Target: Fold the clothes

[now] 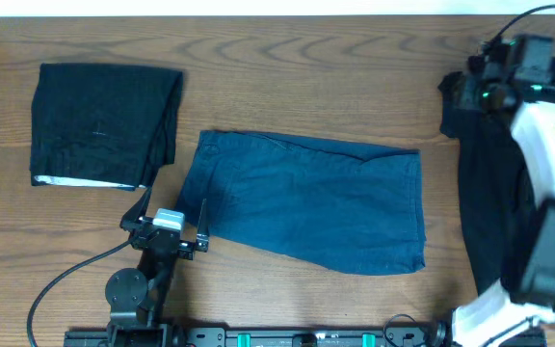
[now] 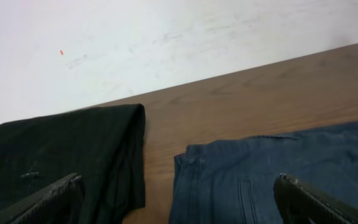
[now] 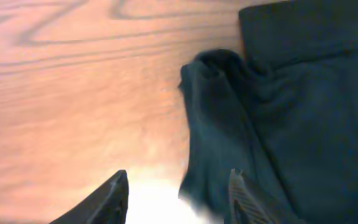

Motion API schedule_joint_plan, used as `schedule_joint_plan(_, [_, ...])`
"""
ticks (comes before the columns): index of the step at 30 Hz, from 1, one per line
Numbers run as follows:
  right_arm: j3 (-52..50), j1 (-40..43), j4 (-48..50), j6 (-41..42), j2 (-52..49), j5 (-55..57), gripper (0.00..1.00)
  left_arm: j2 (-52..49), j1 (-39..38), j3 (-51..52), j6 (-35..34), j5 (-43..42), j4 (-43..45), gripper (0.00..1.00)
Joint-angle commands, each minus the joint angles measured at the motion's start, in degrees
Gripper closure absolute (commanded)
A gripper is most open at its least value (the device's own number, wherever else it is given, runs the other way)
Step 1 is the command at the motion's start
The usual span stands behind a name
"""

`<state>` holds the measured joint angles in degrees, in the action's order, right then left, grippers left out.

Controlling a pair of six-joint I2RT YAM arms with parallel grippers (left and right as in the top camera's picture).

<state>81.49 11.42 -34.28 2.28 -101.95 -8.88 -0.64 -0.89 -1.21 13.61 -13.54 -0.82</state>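
Note:
The clothes lie in three places on the wooden table. A denim-blue shorts-like piece [image 1: 306, 198] is spread flat in the middle, also seen in the left wrist view [image 2: 272, 174]. A black garment [image 1: 104, 120] lies folded at the far left [image 2: 73, 155]. Another black garment [image 1: 494, 193] lies at the right under the right arm. My left gripper [image 1: 174, 210] hovers wide open at the blue piece's near left corner, holding nothing [image 2: 182, 202]. My right gripper [image 1: 465, 92] is closing, half open, over the right garment's far left corner [image 3: 216, 118], with the bunched fabric edge between its fingers [image 3: 178, 190], not pinched.
A white wall [image 2: 135, 43] runs behind the table's far edge. The left arm's base and cable [image 1: 128, 289] sit at the front left. A black rail [image 1: 258, 337] runs along the front edge. Bare wood [image 1: 306, 77] shows beyond the blue piece.

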Motion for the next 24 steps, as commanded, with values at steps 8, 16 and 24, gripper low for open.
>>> schedule_joint_plan(8, [-1.29, 0.39, -25.07, 4.96, 8.28, -0.35, 0.99, -0.07, -0.22, 0.98, 0.72, -0.74, -1.86, 0.02])
schedule_joint_plan(16, [-16.70, 1.84, -18.16, 16.02, 8.28, 10.47, 0.99, -0.07, -0.22, 0.98, 0.74, -0.74, -1.86, 0.02])
schedule_joint_plan(24, [-27.82, 6.73, -7.98, 16.31, 8.09, 11.28, 0.99, -0.07, -0.22, 0.98, 0.72, -0.74, -1.86, 0.02])
